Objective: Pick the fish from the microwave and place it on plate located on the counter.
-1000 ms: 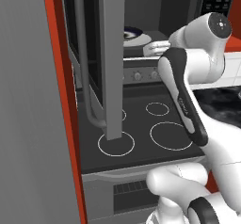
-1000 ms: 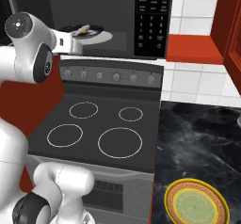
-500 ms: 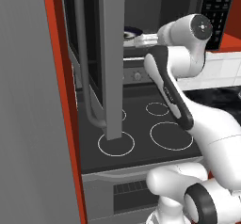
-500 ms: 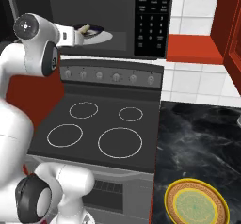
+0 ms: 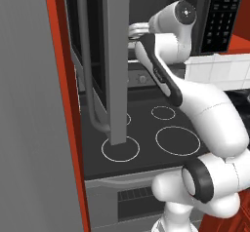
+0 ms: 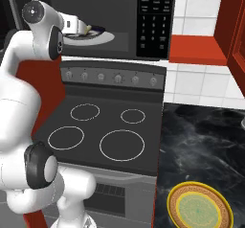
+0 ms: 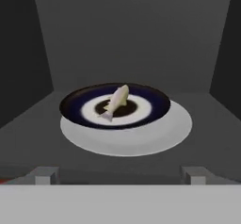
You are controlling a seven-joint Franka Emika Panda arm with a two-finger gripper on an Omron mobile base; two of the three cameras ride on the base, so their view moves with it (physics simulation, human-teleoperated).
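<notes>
- At the near edge of the hand view, the two-finger gripper [image 7: 120,176] is pointing into the oven cavity; two small grey fingertips [image 7: 44,175] are sitting wide apart with nothing between them, so the claw is standing open.
- Just past the tips, a pale grey round turntable disc [image 7: 136,136] is lying flat on the cavity floor.
- On that disc, a dark blue-rimmed dish with a white ring and black centre [image 7: 155,103] is resting, shifted toward the disc's left in this view.
- On the dish centre, the small pale cream fish [image 7: 116,100] is lying at a slant, tail toward the gripper, head toward the back wall. The fingers are not touching it.
- In the right base view, the white arm is reaching into the large dark grey microwave [image 6: 119,18], its hand at the cavity mouth beside the dish [image 6: 98,32].
- In the left base view, the microwave's grey door with the long curved bar handle [image 5: 93,80] is standing swung open, in front of the arm.
- Below the microwave, the flat black stovetop with white burner rings [image 6: 107,129] is sitting.
- Right of the stove, a yellow plate with an orange rim and green centre [image 6: 200,209] is lying on the glossy black marbled counter [image 6: 206,145], well apart from the fish.
</notes>
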